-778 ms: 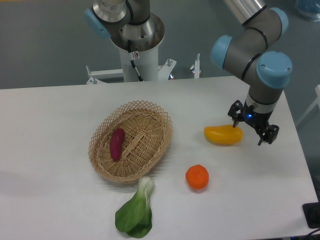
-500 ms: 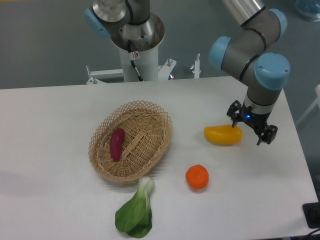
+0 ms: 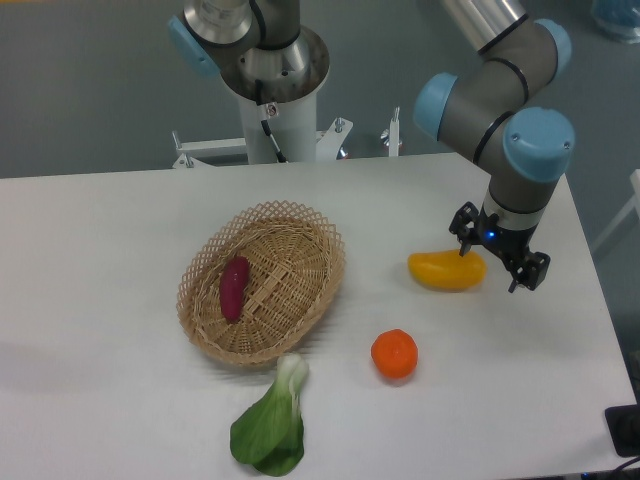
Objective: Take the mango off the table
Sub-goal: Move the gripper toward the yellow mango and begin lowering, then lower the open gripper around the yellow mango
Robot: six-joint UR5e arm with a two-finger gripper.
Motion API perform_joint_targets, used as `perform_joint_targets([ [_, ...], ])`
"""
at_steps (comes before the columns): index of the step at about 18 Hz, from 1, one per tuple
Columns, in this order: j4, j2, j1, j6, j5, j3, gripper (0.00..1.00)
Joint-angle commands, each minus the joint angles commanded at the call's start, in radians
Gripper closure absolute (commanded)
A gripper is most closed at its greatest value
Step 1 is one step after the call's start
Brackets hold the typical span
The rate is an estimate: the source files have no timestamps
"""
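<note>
The mango (image 3: pixel 445 270), a glossy yellow-orange oval, lies on the white table (image 3: pixel 120 420) right of the basket. My gripper (image 3: pixel 492 265) hangs open just above the mango's right end, one finger (image 3: pixel 462 240) over the fruit's upper right edge and the other (image 3: pixel 520 278) to its right. Nothing is held between the fingers. The mango rests on the table.
A wicker basket (image 3: pixel 300 295) at the table's middle holds a purple sweet potato (image 3: pixel 234 287). A round orange (image 3: pixel 394 354) sits in front of the mango, and a green bok choy (image 3: pixel 272 425) lies near the front edge. The table's right edge runs close behind the gripper.
The arm and gripper have shifted slightly left, bringing the fingers closer over the mango's right end. The mango has stayed in place.
</note>
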Motion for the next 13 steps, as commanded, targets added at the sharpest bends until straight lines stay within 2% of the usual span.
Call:
perform_joint_targets([
  [7, 0.0, 0.006, -0.003, 0.002, -0.003, -0.006, 0.0],
  [13, 0.021, 0.008, -0.021, -0.005, -0.017, -0.069, 0.0],
])
